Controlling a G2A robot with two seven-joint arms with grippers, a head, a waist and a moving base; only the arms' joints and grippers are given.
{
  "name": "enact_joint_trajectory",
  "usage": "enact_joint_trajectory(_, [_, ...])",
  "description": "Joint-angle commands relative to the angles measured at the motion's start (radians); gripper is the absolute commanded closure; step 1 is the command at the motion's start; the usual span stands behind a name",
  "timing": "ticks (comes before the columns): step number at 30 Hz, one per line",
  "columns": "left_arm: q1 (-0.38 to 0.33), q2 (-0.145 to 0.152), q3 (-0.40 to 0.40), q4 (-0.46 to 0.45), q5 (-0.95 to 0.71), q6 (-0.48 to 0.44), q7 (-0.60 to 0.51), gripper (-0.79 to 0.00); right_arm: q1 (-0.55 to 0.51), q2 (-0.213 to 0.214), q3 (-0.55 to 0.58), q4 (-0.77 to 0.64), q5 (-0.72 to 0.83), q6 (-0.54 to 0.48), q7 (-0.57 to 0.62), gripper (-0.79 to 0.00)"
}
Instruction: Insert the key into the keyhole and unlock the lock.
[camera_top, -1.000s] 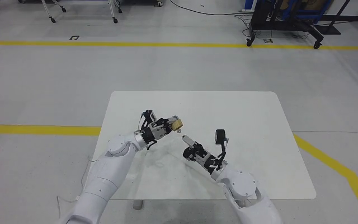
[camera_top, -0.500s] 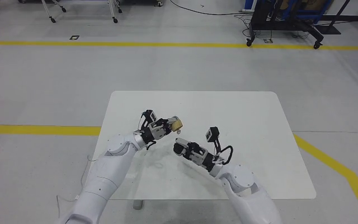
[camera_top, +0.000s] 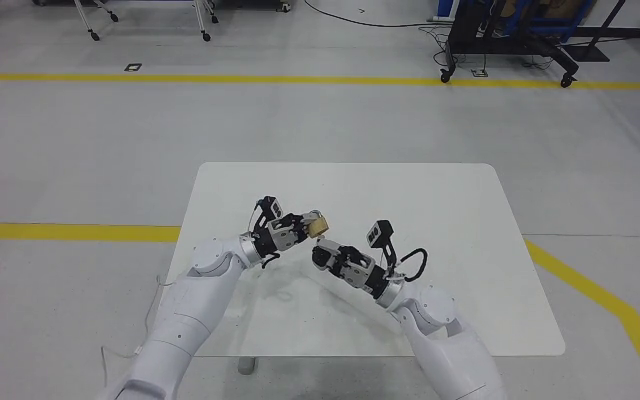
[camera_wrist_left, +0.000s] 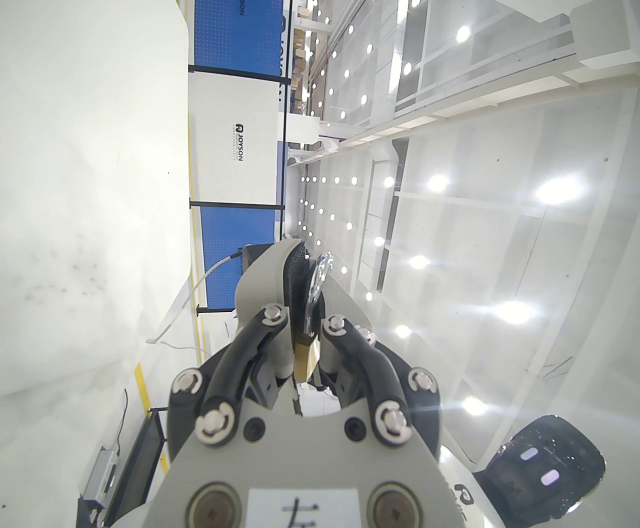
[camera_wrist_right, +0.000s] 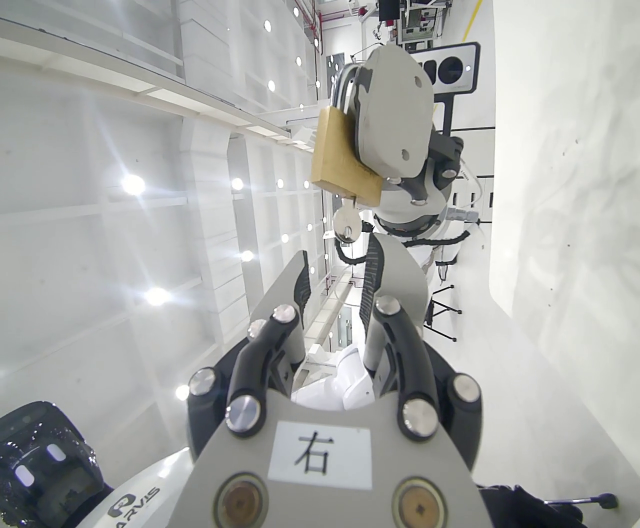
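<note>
One small silver key (camera_wrist_right: 346, 227) sits unheld in the keyhole of the square brass padlock (camera_wrist_right: 345, 160), clamped above the white table (camera_top: 450, 200) by the left gripper (camera_wrist_left: 312, 270), so the right gripper (camera_wrist_right: 340, 265), spread just short of it, could knock it out by closing off-centre.

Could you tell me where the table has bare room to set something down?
Bare: the table's far strip beyond the padlock, and its right side past the right arm. Crowded: mid-table, where the left gripper holds the padlock close to the right gripper.
</note>
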Motion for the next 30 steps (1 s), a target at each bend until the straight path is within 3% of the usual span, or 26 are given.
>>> enact_joint_trajectory(1, [-0.001, 0.000, -0.001, 0.002, -0.004, 0.001, -0.005, 0.000, 0.006, 0.001, -0.002, 0.011, 0.013, 0.007, -0.002, -0.077])
enact_joint_trajectory(3, [-0.001, 0.000, -0.001, 0.003, -0.006, 0.000, -0.008, 0.000, 0.012, 0.001, -0.004, 0.022, 0.029, 0.014, 0.003, 0.000])
enact_joint_trajectory(12, [-0.003, 0.000, 0.001, 0.006, -0.001, -0.009, -0.016, 0.000, 0.046, 0.006, -0.002, 0.066, 0.131, 0.079, 0.051, 0.000])
enact_joint_trajectory(13, [-0.003, 0.000, 0.001, 0.006, -0.001, -0.009, -0.017, 0.000, 0.047, 0.007, -0.002, 0.067, 0.132, 0.076, 0.049, -0.009])
enact_joint_trajectory(14, [-0.003, 0.000, 0.001, 0.006, -0.002, -0.009, -0.018, 0.000, 0.047, 0.007, -0.003, 0.066, 0.129, 0.070, 0.051, -0.185])
enact_joint_trajectory(17, [-0.003, 0.000, 0.001, 0.007, -0.005, -0.009, -0.018, 0.000, 0.043, 0.011, -0.003, 0.060, 0.106, 0.050, 0.056, -0.296])
enact_joint_trajectory(25, [-0.005, 0.000, 0.002, 0.008, -0.002, -0.004, -0.015, 0.000, 0.006, 0.027, 0.028, 0.021, 0.075, 0.012, 0.069, -0.308])
enact_joint_trajectory(30, [-0.006, 0.000, 0.004, 0.007, 0.005, -0.008, -0.012, 0.000, 0.010, 0.032, 0.029, 0.013, 0.073, 0.038, 0.061, -0.268])
